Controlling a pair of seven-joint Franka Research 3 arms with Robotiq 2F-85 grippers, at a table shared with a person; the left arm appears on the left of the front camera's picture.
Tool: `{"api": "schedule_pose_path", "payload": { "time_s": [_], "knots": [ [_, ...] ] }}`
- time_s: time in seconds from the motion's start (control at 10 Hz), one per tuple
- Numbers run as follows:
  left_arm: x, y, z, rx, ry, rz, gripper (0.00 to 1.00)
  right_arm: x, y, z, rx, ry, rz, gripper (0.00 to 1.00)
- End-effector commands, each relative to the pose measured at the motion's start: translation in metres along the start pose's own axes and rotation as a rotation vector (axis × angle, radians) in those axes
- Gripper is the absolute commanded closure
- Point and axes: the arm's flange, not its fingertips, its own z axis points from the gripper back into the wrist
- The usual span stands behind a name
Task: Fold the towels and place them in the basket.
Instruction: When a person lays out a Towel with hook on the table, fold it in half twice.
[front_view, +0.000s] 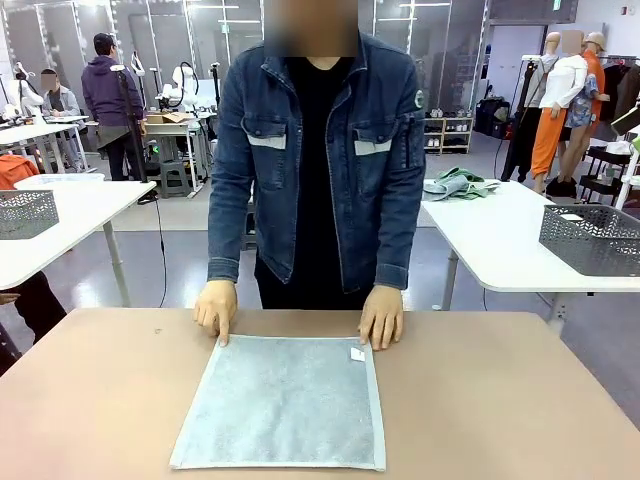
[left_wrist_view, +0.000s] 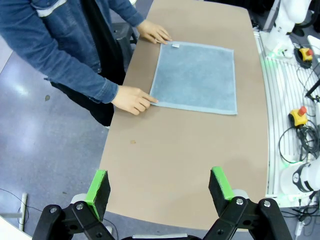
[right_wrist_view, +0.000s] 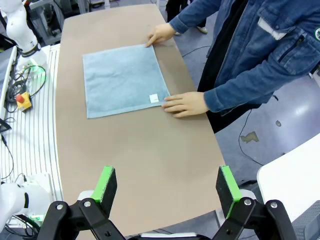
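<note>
On table (front_view: 100, 400): towel (front_view: 285, 405) flat, hands (front_view: 216, 307) pinning corners.

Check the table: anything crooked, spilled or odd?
Nothing stands out. The towel lies flat and square on the table, with no creases or turned corners. The person presses its far corners with one hand and the other hand.

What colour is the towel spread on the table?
The towel is pale blue-grey, clearest in the right wrist view.
</note>
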Motion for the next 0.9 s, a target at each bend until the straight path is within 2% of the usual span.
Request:
{"api": "schedule_pose_path", "payload": {
  "time_s": [0.0,0.4,0.6,0.8],
  "knots": [
    [0.000,0.000,0.001,0.002,0.000,-0.002,0.00,0.000,0.001,-0.001,0.002,-0.001,-0.001,0.00],
    [0.000,0.000,0.000,0.000,0.000,0.000,0.00,0.000,0.000,0.000,0.000,0.000,0.000,0.00],
    [0.022,-0.025,-0.011,0.019,0.015,-0.043,0.00,0.018,0.014,-0.015,0.023,-0.026,0.023,0.00],
    [0.065,-0.063,-0.057,0.000,0.091,-0.119,0.00,0.055,0.044,-0.058,0.036,0.066,0.053,0.00]
  ]
}}
